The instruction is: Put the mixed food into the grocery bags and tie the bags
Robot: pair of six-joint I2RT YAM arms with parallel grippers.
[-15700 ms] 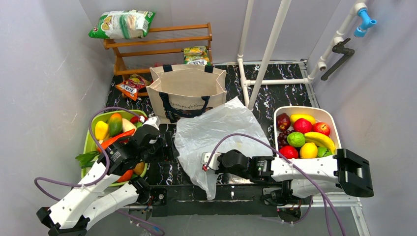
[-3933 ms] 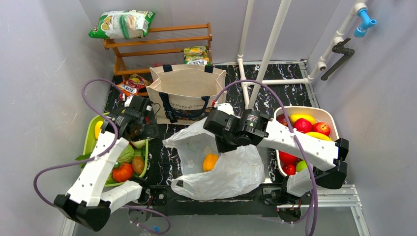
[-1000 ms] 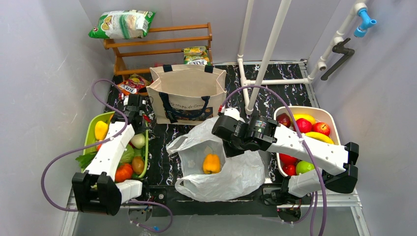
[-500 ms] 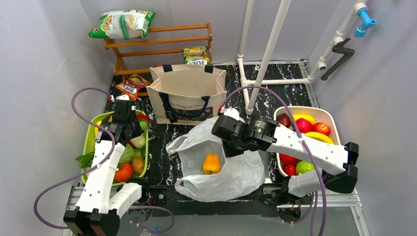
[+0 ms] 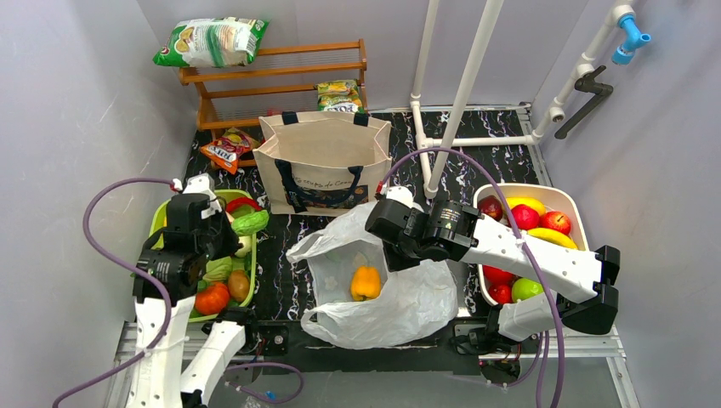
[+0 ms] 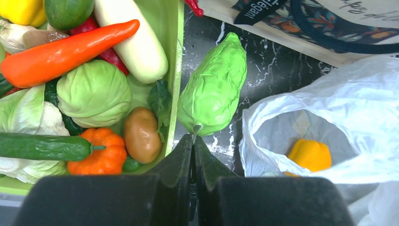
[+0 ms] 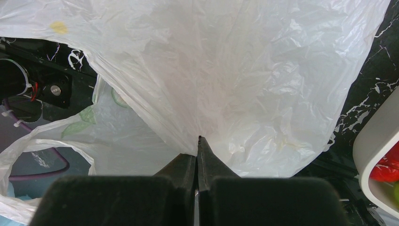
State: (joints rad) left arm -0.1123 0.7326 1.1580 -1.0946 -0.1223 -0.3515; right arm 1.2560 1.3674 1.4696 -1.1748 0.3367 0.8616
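My left gripper (image 6: pixel 193 137) is shut on the stem end of a green bitter melon (image 6: pixel 214 87). The vegetable hangs just right of the green tray's wall (image 6: pixel 175 56), above the dark table. In the top view it (image 5: pixel 249 223) shows beside the left wrist. The white plastic bag (image 5: pixel 408 297) lies open at the table's middle with a yellow pepper (image 5: pixel 366 282) inside. My right gripper (image 7: pixel 198 139) is shut on a fold of the bag (image 7: pixel 244 70) and holds its far right rim up. The beige canvas tote (image 5: pixel 323 157) stands upright behind the bag.
The green tray (image 5: pixel 153 246) at the left holds a carrot, cucumber, cabbage, potato and small pumpkin. A white tray (image 5: pixel 571 202) of fruit sits at the right. Snack packets lie on and by the wooden shelf (image 5: pixel 281 72) at the back. White pipes (image 5: pixel 463 93) rise behind the right arm.
My left arm has moved left and risen, and now carries the green vegetable out over the tray's right edge. The right arm has risen and lifted the bag's rim, so the bag is now open.
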